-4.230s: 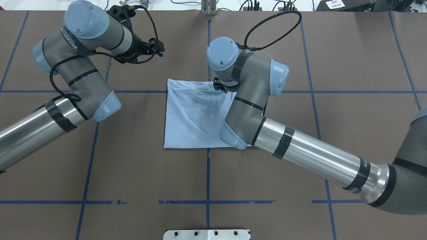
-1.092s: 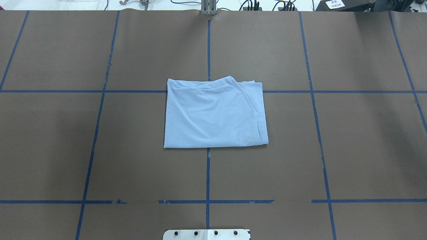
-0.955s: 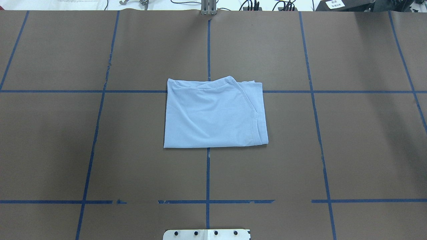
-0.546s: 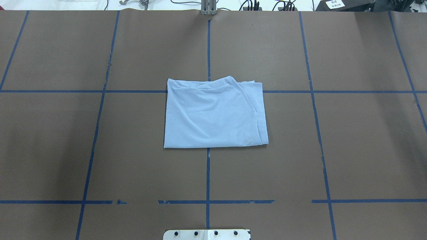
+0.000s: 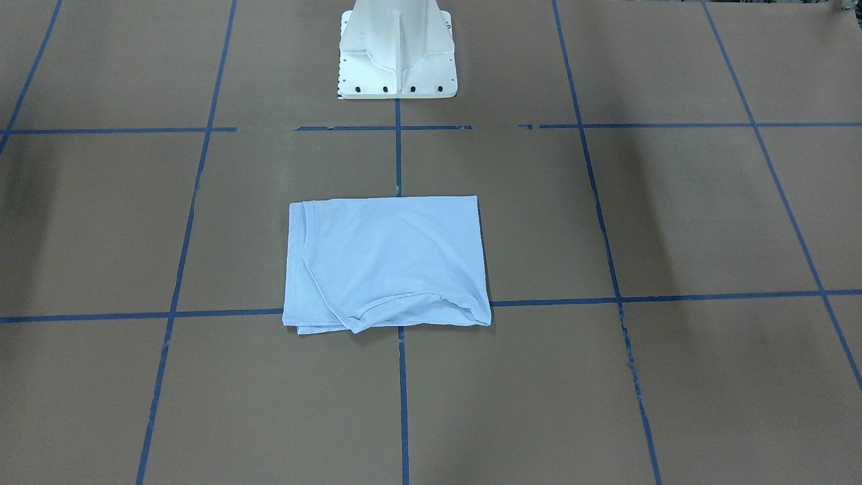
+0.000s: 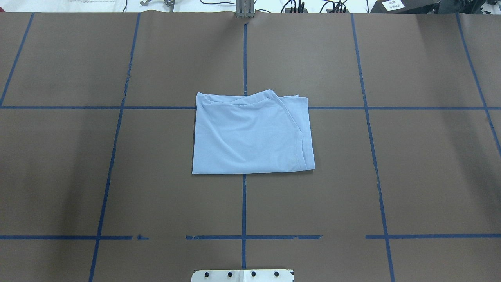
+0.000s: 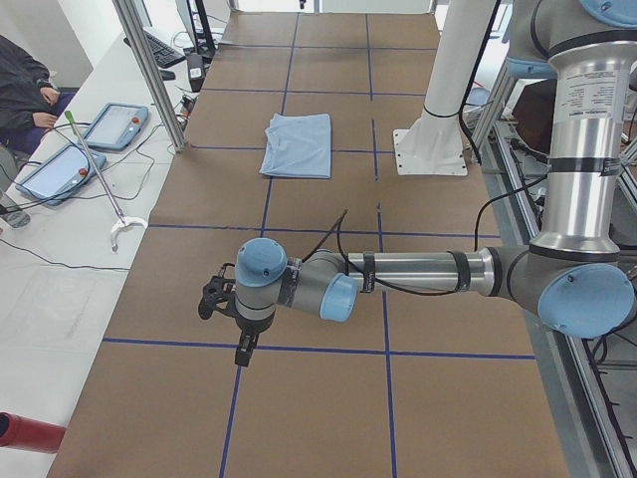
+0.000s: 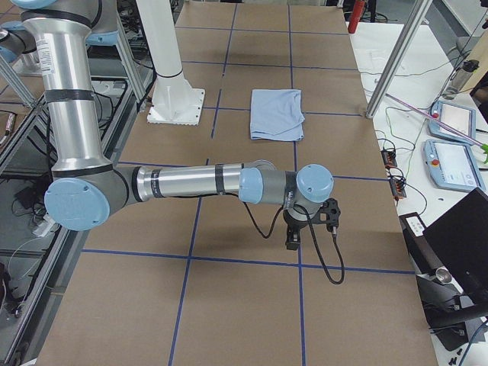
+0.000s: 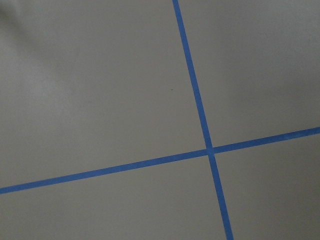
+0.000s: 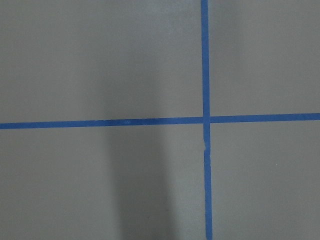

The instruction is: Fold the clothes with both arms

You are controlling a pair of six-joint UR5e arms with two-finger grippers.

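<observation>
Table (image 6: 430, 176) has loads of bare room around the folded T-shirt (image 6: 250, 137), which sits dead centre with its long side running left-right and its collar edge away from my base. My left fingers (image 7: 244, 349) and right fingers (image 8: 293, 238) hang far off, and I can't tell if they're spread.

Left arm (image 7: 418, 271): upper link upright, forearm stretched out level and low. Left wrist (image 7: 264, 289) is bent so the left gripper (image 7: 243, 349) points straight down. Right arm (image 8: 191, 183): mirrored pose, forearm level, right wrist (image 8: 313, 187) bent, right gripper (image 8: 293, 238) pointing down. Both grippers appear only in the side views, so parted or closed can't be told.
</observation>
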